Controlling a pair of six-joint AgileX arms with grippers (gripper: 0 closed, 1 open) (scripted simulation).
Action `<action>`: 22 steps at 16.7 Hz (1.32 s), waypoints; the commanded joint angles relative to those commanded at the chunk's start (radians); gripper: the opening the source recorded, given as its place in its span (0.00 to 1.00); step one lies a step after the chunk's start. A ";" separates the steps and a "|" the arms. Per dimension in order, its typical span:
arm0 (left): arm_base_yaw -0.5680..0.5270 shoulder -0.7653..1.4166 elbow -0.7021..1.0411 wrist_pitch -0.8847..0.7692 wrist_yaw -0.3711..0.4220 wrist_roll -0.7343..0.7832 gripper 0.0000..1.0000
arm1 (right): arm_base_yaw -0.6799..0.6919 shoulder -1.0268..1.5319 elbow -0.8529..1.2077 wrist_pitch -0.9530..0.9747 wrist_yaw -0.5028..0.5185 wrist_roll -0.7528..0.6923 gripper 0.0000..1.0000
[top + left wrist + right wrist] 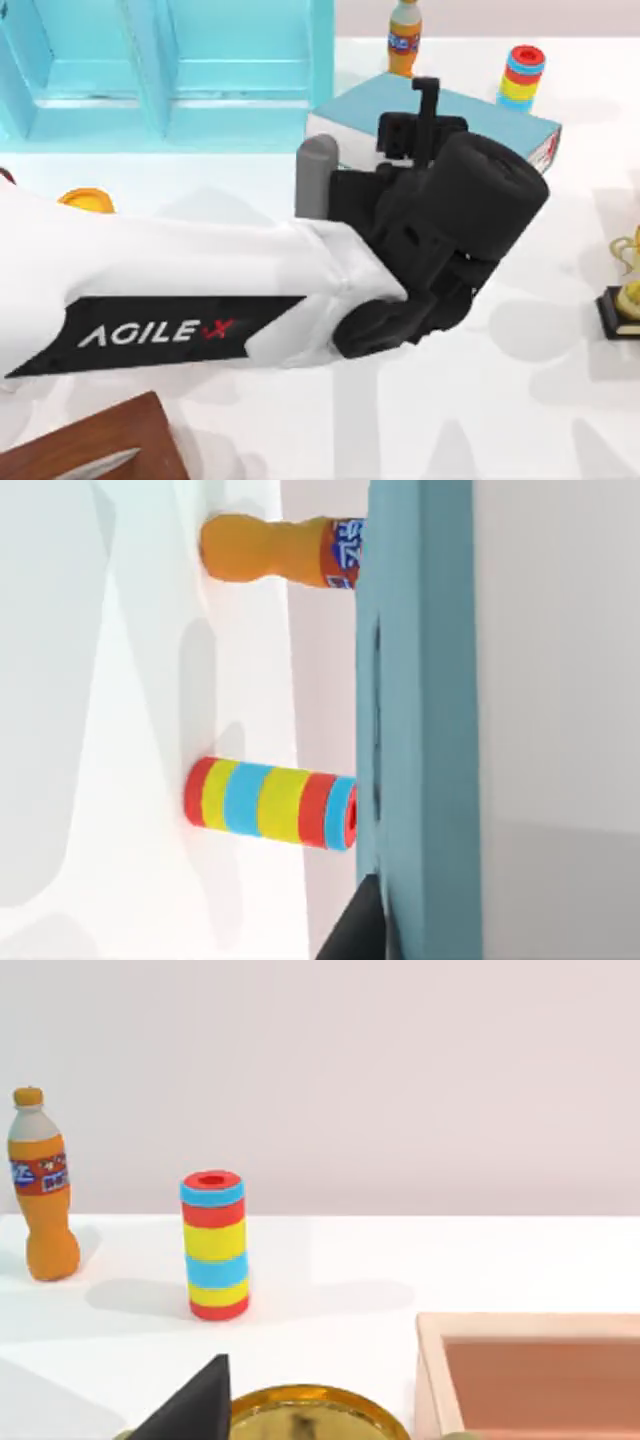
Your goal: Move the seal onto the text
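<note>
The text (480, 115) is a teal-blue closed book with white page edges, held up off the table in my left gripper, right of centre. My left arm reaches across from the left, and its black gripper (428, 108) hangs over the book's left part. One dark finger (428, 95) sticks out past the wrist. In the left wrist view the book's teal cover (420, 730) is close, with a dark fingertip (355, 932) at its edge. The seal is hidden.
A light-blue shelf unit (170, 65) stands at the back left. Behind the book are an orange bottle (404, 38) and a striped cylinder (521, 75). A gold trophy (625, 290) stands at the right edge, a wooden board (100, 445) at the front left, a wooden tray (530, 1370) nearby.
</note>
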State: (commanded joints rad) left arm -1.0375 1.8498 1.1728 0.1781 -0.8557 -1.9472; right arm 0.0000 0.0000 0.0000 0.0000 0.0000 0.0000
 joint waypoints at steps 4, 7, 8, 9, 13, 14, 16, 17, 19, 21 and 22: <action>-0.111 0.113 -0.001 -0.061 -0.225 -0.220 0.00 | 0.000 0.000 0.000 0.000 0.000 0.000 1.00; -0.154 0.167 -0.003 -0.090 -0.322 -0.315 0.00 | 0.000 0.000 0.000 0.000 0.000 0.000 1.00; -0.160 0.176 -0.003 -0.095 -0.337 -0.330 0.00 | 0.000 0.000 0.000 0.000 0.000 0.000 1.00; -0.163 0.181 -0.004 -0.097 -0.345 -0.337 0.00 | 0.000 0.000 0.000 0.000 0.000 0.000 1.00; -0.163 0.181 -0.004 -0.097 -0.345 -0.337 0.00 | 0.000 0.000 0.000 0.000 0.000 0.000 1.00; -0.158 0.181 -0.008 -0.098 -0.339 -0.335 0.00 | 0.000 0.000 0.000 0.000 0.000 0.000 1.00; -0.163 0.179 -0.007 -0.107 -0.344 -0.344 0.00 | 0.000 0.000 0.000 0.000 0.000 0.000 1.00; -0.169 0.177 -0.005 -0.115 -0.348 -0.352 0.00 | 0.000 0.000 0.000 0.000 0.000 0.000 1.00; -0.174 0.175 -0.004 -0.125 -0.353 -0.362 0.00 | 0.000 0.000 0.000 0.000 0.000 0.000 1.00; -0.174 0.175 -0.004 -0.125 -0.353 -0.362 0.00 | 0.000 0.000 0.000 0.000 0.000 0.000 1.00; -0.170 0.180 -0.008 -0.125 -0.349 -0.360 0.00 | 0.000 0.000 0.000 0.000 0.000 0.000 1.00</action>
State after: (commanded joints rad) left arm -1.2075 2.0295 1.1652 0.0530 -1.2050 -2.3075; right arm 0.0000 0.0000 0.0000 0.0000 0.0000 0.0000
